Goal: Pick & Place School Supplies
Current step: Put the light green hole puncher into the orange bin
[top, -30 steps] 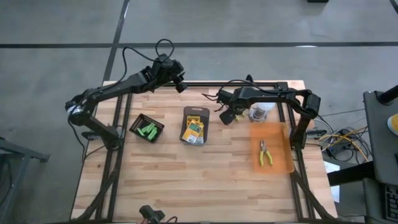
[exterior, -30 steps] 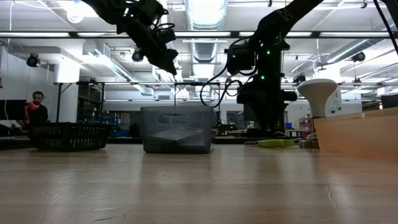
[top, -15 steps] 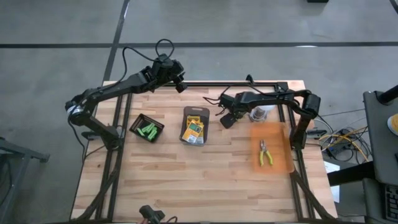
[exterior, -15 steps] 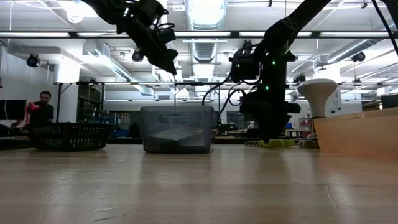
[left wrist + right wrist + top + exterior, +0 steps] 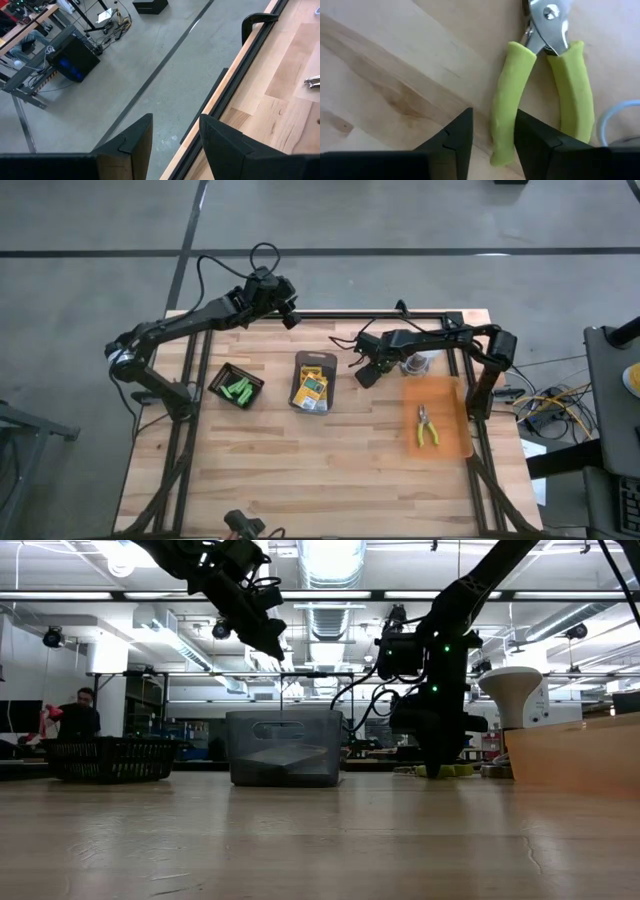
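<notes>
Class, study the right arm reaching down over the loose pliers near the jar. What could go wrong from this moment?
1. The right gripper straddles only one handle of the pliers; closing there could make them pivot or slip.
2. The clear jar stands close beside the arm, so a swing might knock it.
3. The jar's pale rim curves near the handles and could snag them.

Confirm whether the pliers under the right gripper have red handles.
No: in the right wrist view the pliers show yellow-green handles and lie on the wood.
</notes>
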Controlling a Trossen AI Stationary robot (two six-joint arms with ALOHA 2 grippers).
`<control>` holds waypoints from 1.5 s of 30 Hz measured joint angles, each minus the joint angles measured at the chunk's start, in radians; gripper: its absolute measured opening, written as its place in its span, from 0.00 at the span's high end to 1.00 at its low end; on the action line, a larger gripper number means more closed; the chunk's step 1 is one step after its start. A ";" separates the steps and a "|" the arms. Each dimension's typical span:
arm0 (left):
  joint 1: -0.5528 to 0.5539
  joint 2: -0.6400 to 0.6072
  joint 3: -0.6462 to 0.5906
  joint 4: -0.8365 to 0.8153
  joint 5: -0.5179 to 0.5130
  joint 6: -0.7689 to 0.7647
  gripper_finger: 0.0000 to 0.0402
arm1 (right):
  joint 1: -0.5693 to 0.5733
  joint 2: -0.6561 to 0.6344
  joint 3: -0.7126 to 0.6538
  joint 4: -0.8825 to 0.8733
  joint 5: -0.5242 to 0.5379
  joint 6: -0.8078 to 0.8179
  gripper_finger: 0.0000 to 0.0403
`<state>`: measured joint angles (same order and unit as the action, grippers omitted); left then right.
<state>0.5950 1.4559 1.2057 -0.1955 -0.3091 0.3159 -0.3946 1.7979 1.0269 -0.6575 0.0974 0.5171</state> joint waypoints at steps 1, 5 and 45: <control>0.000 0.000 0.000 0.000 0.000 -0.001 0.58 | 0.000 0.000 -0.001 0.001 -0.009 0.000 0.70; 0.000 0.000 0.000 0.000 0.000 -0.002 0.58 | 0.000 0.000 -0.001 0.003 -0.017 0.000 0.78; 0.000 0.000 0.000 -0.012 -0.144 0.105 0.58 | 0.037 -0.076 0.750 -0.533 -0.017 -0.098 0.89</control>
<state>0.5951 1.4559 1.2057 -0.2073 -0.4532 0.4208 -0.3581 1.7217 1.7770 -1.1901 0.0802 0.4194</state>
